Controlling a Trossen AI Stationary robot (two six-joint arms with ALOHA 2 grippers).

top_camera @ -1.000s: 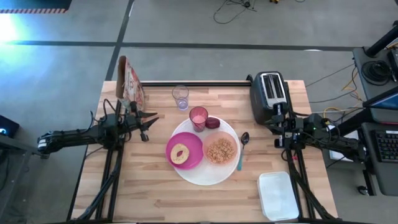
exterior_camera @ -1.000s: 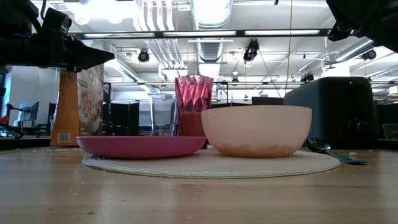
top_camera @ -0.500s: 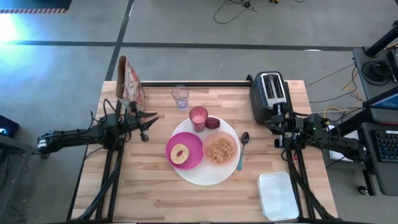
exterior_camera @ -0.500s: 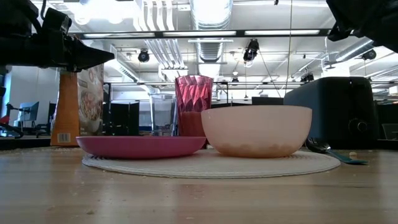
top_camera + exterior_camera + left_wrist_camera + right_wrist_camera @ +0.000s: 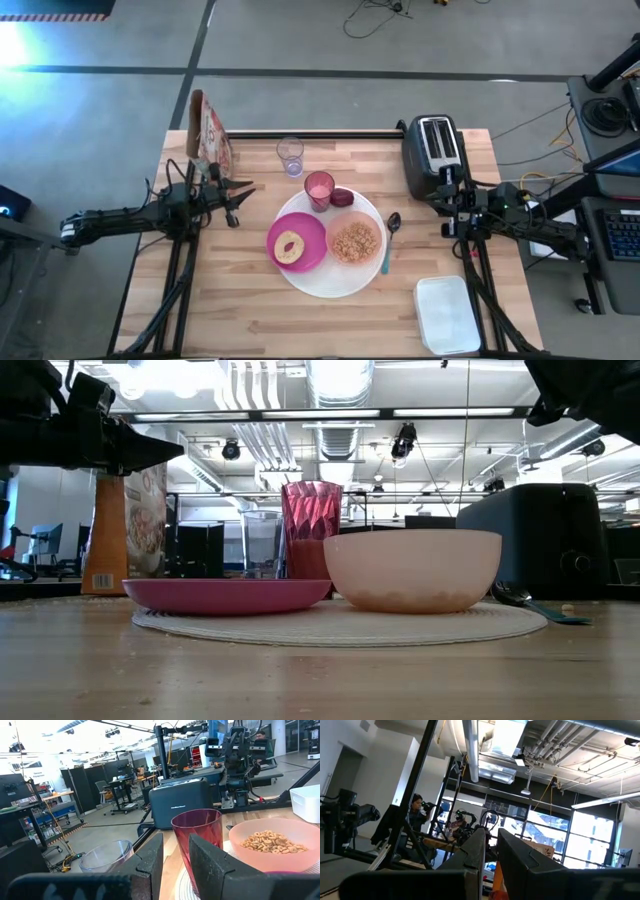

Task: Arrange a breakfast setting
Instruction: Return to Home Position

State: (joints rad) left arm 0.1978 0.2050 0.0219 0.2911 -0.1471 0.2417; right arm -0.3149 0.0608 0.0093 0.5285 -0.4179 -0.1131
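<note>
step in hand: looks to me like the park-the-arms bit, since nothing on the table is waiting for you to pick it up
the setting: big round white placemat sits mid-table, with the smaller magenta plate on its left half and the bagel on that
bowl: pale pink bowl is on the right half of the white placemat, touching or nearly touching the magenta one, with cereal in it
drinks: pink tumbler stands at the far edge of the white placemat, and the clear glass is on bare wood a bit farther and to the left
fruit: dark red round fruit is just right of the tumbler
spoon: spoon lies on the table just right of the white placemat, beside the bowl
left gripper: hangs over the left side of the table, near the cereal box, well up off the wood, fingers drawn to a narrow gap and holding nothing
right gripper: up by the right edge, just on the near side of the toaster, fingers also a slim gap apart and empty
what's left: I'd call the job basically done
next move: just settle both arms into rest, and keep them high and pulled outward so you don't clip the tumbler or the toaster
</note>
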